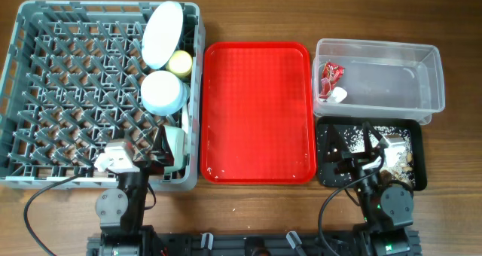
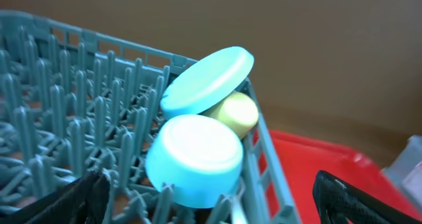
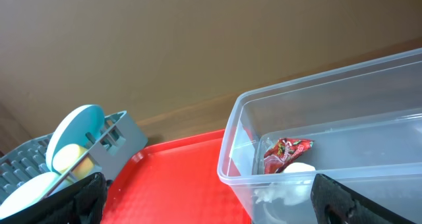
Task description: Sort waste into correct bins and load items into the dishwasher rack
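Note:
The grey dishwasher rack [image 1: 68, 98] holds the light blue plate [image 1: 163, 34] on edge, the yellow cup [image 1: 180, 62] and the upturned bowl [image 1: 163, 92] along its right side. They also show in the left wrist view: plate [image 2: 208, 79], cup [image 2: 236, 112], bowl [image 2: 194, 158]. A white strip [image 1: 185, 120], perhaps cutlery, lies by the rack's right wall. My left gripper [image 1: 162, 144] is open and empty over the rack's front right corner. The clear tub [image 1: 422, 83] holds the red wrapper [image 1: 330, 77] and the tissue [image 1: 337, 95]. The black tray [image 1: 418, 154] holds rice scraps [image 1: 392, 132]. My right gripper [image 1: 350, 141] is open and empty above it.
The flat red serving tray [image 1: 256, 113] lies between the rack and the bins, with nothing on it. Both arm bases stand at the table's front edge. Bare wood shows behind the tray and the tub.

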Controlling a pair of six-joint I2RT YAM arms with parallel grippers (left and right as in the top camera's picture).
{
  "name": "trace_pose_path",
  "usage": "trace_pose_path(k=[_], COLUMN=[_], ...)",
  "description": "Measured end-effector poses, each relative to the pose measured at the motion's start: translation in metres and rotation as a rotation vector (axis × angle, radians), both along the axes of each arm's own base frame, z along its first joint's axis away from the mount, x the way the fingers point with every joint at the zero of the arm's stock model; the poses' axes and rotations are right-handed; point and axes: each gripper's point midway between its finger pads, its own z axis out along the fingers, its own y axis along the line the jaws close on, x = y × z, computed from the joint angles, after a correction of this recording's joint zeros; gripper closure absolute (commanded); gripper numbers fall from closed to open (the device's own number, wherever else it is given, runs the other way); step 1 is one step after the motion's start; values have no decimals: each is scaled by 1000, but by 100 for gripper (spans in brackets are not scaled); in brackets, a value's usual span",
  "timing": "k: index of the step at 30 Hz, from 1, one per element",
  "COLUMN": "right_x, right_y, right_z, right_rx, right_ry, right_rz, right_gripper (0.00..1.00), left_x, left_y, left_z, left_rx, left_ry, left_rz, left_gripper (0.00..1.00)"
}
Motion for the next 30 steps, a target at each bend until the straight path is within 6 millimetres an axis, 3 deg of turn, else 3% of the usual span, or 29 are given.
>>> trace_pose_path(k=[6, 30], right_x=[0, 0], right_y=[0, 0], right_z=[0, 0], right_rx=[0, 0], right_ry=[0, 0], right_rz=[0, 0], right_gripper=[0, 0], left_x=[0, 0], left_y=[1, 1], left_z=[0, 0], left_rx=[82, 86], left_ry=[-2, -2], left_rz=[-2, -3], left_gripper=[0, 0])
